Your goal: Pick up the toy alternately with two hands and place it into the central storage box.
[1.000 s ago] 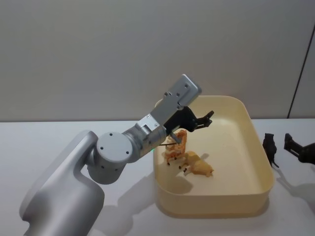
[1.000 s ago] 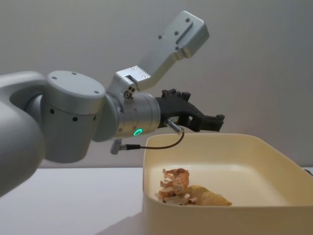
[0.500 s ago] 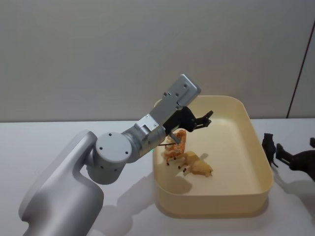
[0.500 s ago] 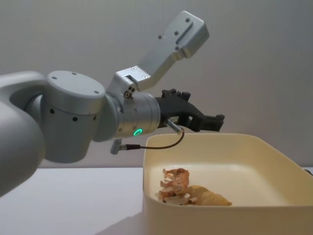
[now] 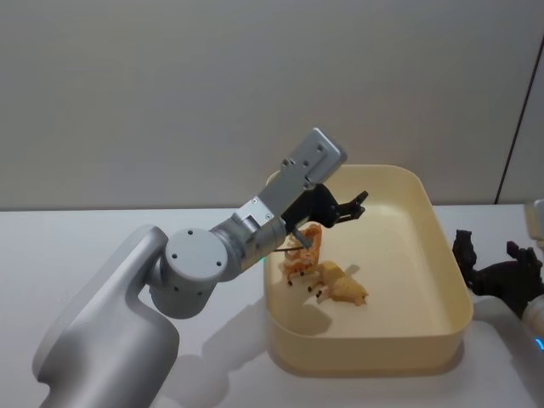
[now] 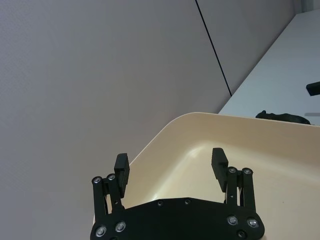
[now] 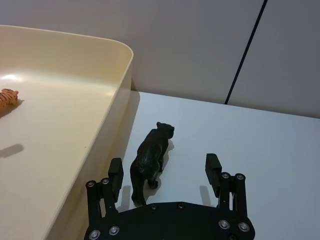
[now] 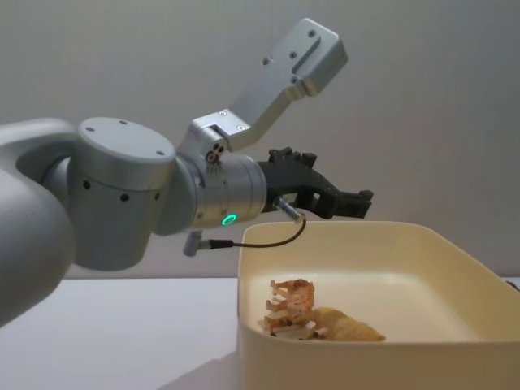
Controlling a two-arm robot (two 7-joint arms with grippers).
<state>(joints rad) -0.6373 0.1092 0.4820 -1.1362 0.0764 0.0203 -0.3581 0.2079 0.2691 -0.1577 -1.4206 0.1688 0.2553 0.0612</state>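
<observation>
The central storage box (image 5: 367,364) is a cream-yellow tub, seen side-on in the chest view (image 8: 325,361). Inside lie an orange tiger toy (image 5: 303,255) and a tan lion toy (image 5: 344,289). A black panther toy (image 5: 464,252) stands on the table just right of the box. My right gripper (image 5: 497,269) is low at the table, open. In the right wrist view the panther (image 7: 149,161) stands between the right gripper's (image 7: 165,166) fingers, nearer one of them and untouched. My left gripper (image 5: 357,206) hangs open and empty over the box's far left part, above the tiger.
White table (image 5: 102,246) runs left and right of the box, with a grey wall behind. The box wall (image 7: 102,117) is close beside the panther. A dark vertical seam (image 5: 517,110) marks the wall at the right.
My right gripper has moved in from the right edge toward the black panther. The left arm and the toys in the box have stayed still.
</observation>
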